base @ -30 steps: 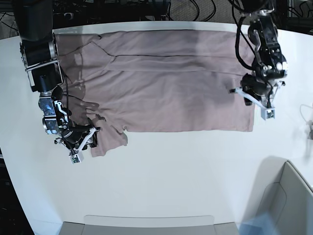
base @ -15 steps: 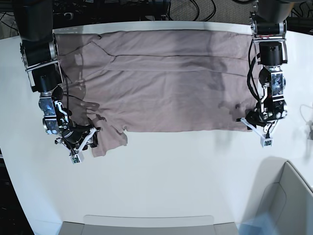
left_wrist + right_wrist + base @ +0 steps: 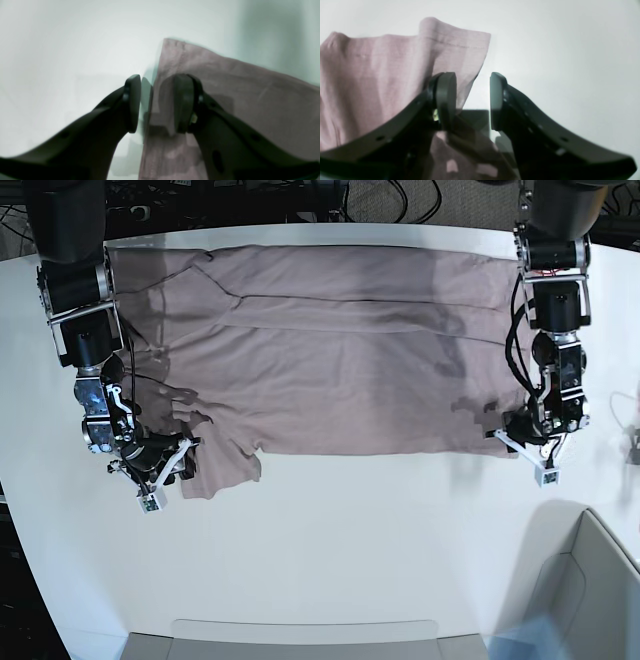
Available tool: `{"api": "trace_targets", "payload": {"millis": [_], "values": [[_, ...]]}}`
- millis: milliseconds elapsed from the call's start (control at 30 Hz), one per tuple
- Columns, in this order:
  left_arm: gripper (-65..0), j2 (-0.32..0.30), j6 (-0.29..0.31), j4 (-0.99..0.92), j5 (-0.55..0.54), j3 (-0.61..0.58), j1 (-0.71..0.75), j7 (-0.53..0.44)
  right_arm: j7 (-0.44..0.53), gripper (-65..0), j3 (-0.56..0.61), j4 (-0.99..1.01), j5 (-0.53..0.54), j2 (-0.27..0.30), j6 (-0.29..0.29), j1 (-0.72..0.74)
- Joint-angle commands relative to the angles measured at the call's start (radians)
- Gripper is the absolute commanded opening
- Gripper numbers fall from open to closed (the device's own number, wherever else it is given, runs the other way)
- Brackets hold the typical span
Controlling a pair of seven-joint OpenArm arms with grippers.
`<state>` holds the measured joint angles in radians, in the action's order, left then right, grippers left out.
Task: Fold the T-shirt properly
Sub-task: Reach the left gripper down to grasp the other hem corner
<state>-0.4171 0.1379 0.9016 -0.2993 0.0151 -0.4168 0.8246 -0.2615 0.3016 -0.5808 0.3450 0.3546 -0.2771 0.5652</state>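
The mauve-pink T-shirt (image 3: 330, 350) lies spread flat across the far half of the white table (image 3: 350, 530). My left gripper (image 3: 522, 448) is open at the shirt's near right corner. In the left wrist view the gripper (image 3: 155, 102) straddles the shirt's edge (image 3: 250, 100), one finger on the table and one over the cloth. My right gripper (image 3: 178, 470) is open at the rumpled near left corner. In the right wrist view the gripper (image 3: 473, 100) has a raised flap of the shirt (image 3: 370, 75) by its left finger (image 3: 446, 100).
A grey bin (image 3: 590, 580) stands at the near right corner. A flat grey tray edge (image 3: 300, 635) runs along the front. Dark cables lie behind the table's far edge. A small white object (image 3: 630, 430) sits at the right edge.
My left arm has come down from the shirt's right side to its near right corner and stayed there. My right gripper has hardly moved at the near left corner.
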Motion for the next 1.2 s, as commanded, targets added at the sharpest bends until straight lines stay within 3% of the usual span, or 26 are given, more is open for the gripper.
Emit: {"api": "trace_targets", "payload": {"millis": [0, 233, 333, 400, 467, 500, 733, 867, 1167], "values": [[-43.2, -0.015, -0.011, -0.005, -0.004, 0.001, -0.015, 0.011, -0.043, -42.1, 0.0, 0.0, -0.008, 0.013, 0.002, 0.013], [-45.7, -0.055, -0.01, -0.014, -0.125, -0.149, -0.004, 0.016, -0.043, -42.2, 0.001, 0.0, -0.008, 0.008, 0.0, 0.011], [-56.6, -0.067, -0.01, -0.014, -0.148, -0.163, 0.028, 0.012, -0.045, -46.9, 0.003, 0.0, -0.008, 0.008, 0.0, 0.011], [-65.0, -0.068, -0.01, -0.012, -0.148, -0.162, 0.048, 0.011, -0.045, -54.5, 0.003, 0.0, -0.008, 0.008, -0.001, 0.013], [-65.0, -0.068, -0.01, -0.008, -0.148, -0.143, 0.068, 0.011, -0.045, -63.6, 0.003, 0.0, -0.008, 0.008, -0.001, 0.013], [-65.0, -0.068, -0.008, -0.006, -0.148, -0.128, 0.075, 0.011, -0.045, -65.0, 0.003, 0.0, -0.008, 0.008, 0.0, 0.014], [-65.0, -0.065, 0.116, 0.159, -0.148, 0.047, 0.155, 0.011, -0.045, -65.0, -0.008, -0.061, -0.002, 0.014, 0.0, 0.016], [-65.0, -0.064, 0.122, 0.232, -0.146, 0.11, 0.166, 0.023, -0.045, -65.0, -0.009, -0.106, -0.001, 0.033, 0.0, 0.017], [-65.0, -0.067, 0.122, 0.258, -0.146, 0.118, 0.161, 0.025, -0.045, -65.0, -0.009, -0.19, 0.001, 0.053, 0.0, 0.017]]}}
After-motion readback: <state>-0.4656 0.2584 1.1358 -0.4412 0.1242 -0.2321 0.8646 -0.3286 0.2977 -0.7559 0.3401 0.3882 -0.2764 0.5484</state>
